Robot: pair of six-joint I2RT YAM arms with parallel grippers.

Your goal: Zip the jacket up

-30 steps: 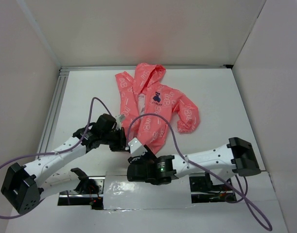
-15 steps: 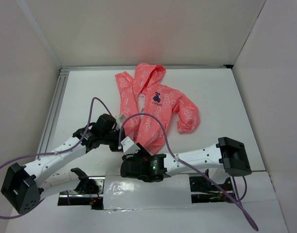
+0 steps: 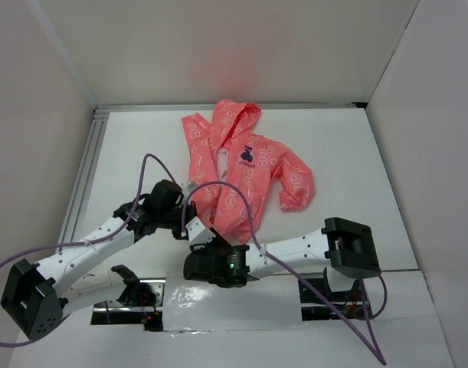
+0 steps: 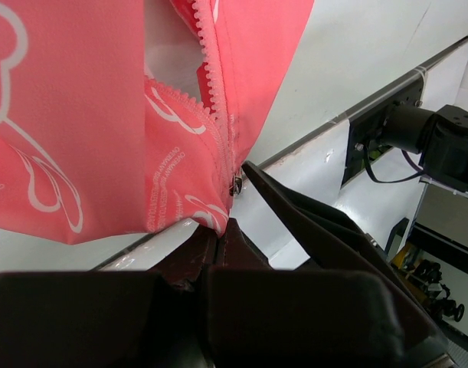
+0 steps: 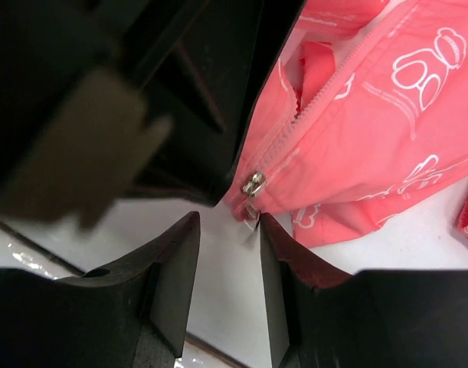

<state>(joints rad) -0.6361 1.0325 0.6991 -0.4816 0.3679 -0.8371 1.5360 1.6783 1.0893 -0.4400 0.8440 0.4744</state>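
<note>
In the lower middle of the top view, the right gripper (image 3: 195, 228) is met by the left gripper (image 3: 186, 218) at the bottom hem of a small hooded jacket (image 3: 253, 172) of thin coral-pink fabric with pale white print. In the right wrist view, the right fingers (image 5: 176, 261) are held narrowly apart, and the small metal zipper pull (image 5: 253, 185) is seen just at their tips, not clamped. The left gripper (image 4: 232, 218) is closed on the hem beside the zipper's foot. Farther up, the jacket is spread unzipped on the white table (image 3: 348, 153), with a dark blue chest emblem (image 3: 247, 153) and the hood (image 3: 237, 115) toward the upper middle.
</note>
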